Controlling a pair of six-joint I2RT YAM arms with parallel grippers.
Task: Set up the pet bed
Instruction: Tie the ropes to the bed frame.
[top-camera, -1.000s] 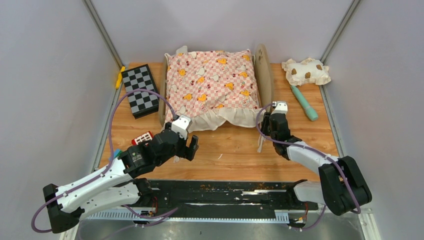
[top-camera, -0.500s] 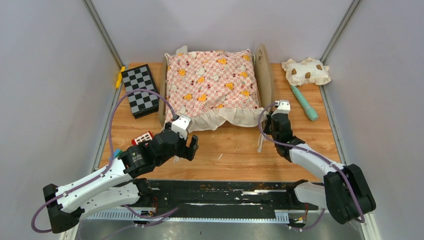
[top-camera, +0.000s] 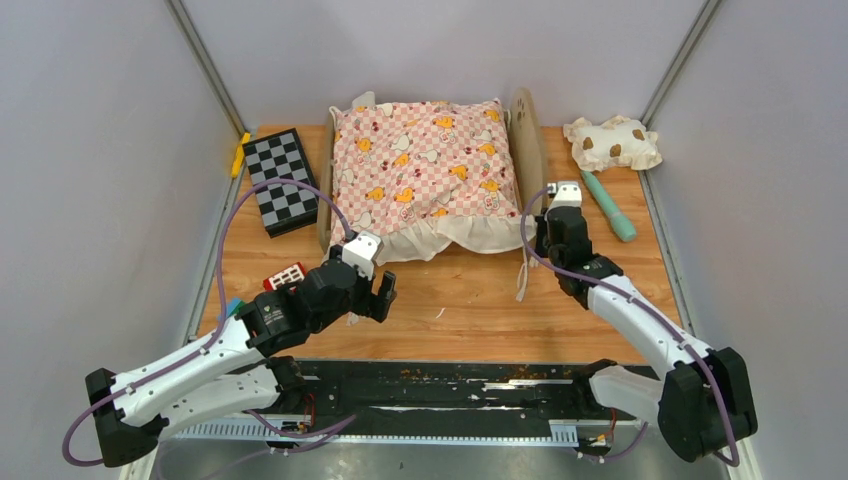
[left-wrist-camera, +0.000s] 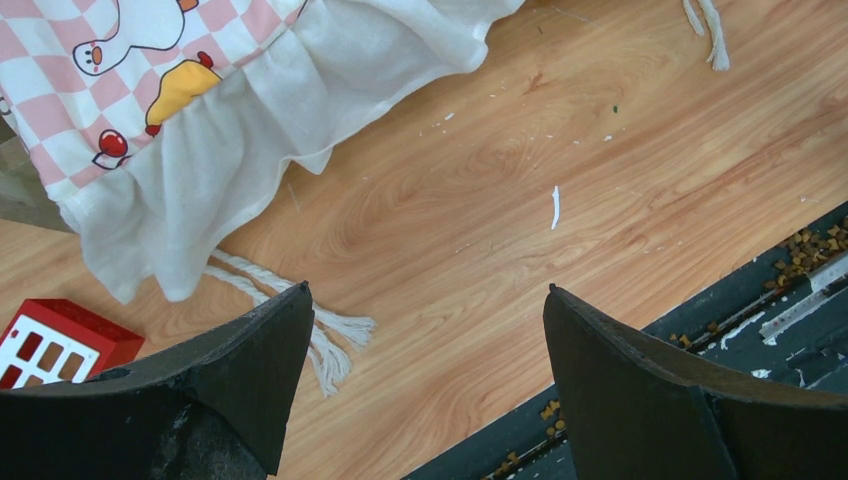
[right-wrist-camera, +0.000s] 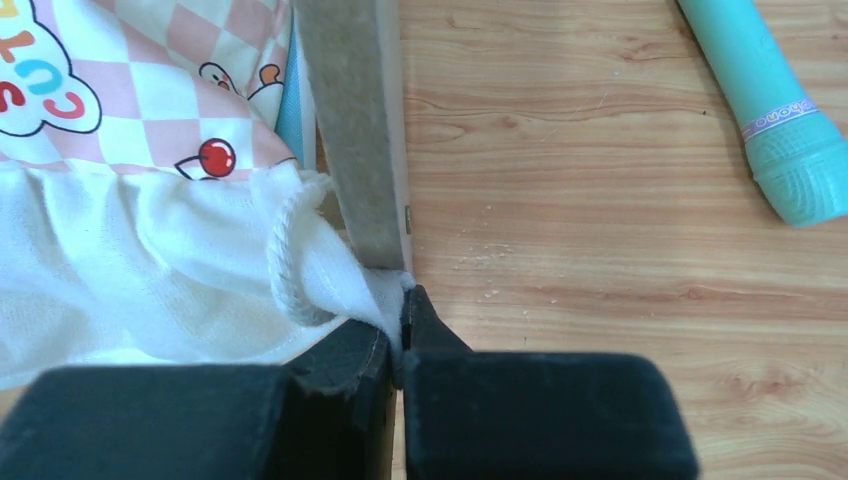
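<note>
At the near-right corner of the bed (top-camera: 528, 150), my right gripper (right-wrist-camera: 402, 310) is clenched on a thin pinch of cushion (right-wrist-camera: 150, 250) frill, tight against the rail (right-wrist-camera: 350, 120). Bed sits far-centre on the table (top-camera: 470, 310), with the cushion in it. Left gripper (left-wrist-camera: 425, 295) gapes and holds nothing. Risks I see: the frill slips out, a tug drags the bed, or the cord (right-wrist-camera: 285, 250) snags the rail.

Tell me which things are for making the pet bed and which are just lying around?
For the job: pet bed, pink checkered cushion, probably the spotted pillow.
Just lying about: checkerboard, teal stick, red-and-white block, yellow piece.
</note>
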